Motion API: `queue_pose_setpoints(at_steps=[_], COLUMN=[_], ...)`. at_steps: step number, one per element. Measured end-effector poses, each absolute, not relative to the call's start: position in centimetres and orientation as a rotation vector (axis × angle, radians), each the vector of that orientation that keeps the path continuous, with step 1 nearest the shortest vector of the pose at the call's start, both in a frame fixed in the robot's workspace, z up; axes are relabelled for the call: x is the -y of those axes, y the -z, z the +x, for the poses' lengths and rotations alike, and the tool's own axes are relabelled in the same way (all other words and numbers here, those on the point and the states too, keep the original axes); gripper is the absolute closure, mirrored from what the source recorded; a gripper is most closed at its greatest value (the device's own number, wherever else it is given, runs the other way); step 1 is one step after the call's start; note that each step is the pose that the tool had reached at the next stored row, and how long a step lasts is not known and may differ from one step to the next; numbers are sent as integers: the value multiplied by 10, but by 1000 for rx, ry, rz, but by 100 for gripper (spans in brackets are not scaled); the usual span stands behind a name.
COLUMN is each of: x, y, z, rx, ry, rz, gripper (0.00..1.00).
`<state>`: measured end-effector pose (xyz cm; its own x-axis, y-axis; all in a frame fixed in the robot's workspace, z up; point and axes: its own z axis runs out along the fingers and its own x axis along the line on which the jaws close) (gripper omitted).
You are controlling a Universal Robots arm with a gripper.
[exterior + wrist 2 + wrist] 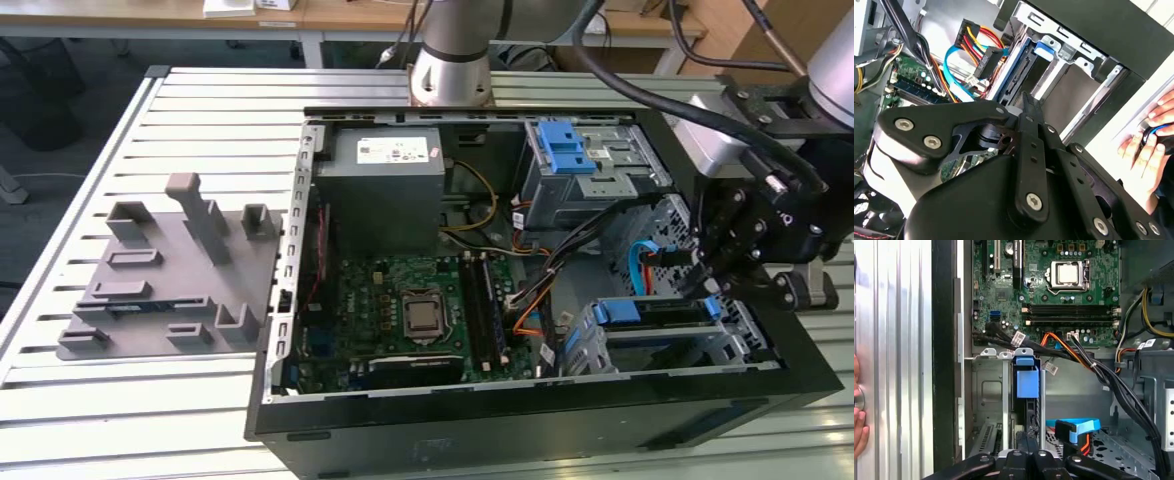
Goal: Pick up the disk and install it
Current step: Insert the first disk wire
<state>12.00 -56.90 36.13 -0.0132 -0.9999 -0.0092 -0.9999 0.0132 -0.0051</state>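
At the exterior view's left, on the slatted metal table, a grey fixture with upright posts, close beside the computer case.

Next to the right, the open black computer case, lying on its side. Inside, at its left and far end, a grey power supply. Nearer, the green motherboard, processor socket in the middle. Beyond the case's far wall, the arm's base.

Further right, at the far end, a metal drive cage with a blue latch on top. Nearer than that, a loose blue data cable, between the two cages.

In the case's right near corner, a second drive cage. Slotted into it on edge, the disk, blue side rail uppermost, held between the cage's metal walls.

Directly above the disk, the gripper, pointing down into the case. In the first wrist view, fingers drawn right together, nothing seen between them, tips just at the disk's rail. Touching or not: cannot tell.

Outside the case wall, in both wrist views, a person's hand resting on the table.
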Motion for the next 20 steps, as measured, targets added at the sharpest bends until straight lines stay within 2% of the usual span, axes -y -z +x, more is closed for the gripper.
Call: queue_pose_setpoints(at_steps=[20], x=[543], y=[-369], z=[136], rx=[-2246], ry=[-2], rz=[-2180], gripper=[89])
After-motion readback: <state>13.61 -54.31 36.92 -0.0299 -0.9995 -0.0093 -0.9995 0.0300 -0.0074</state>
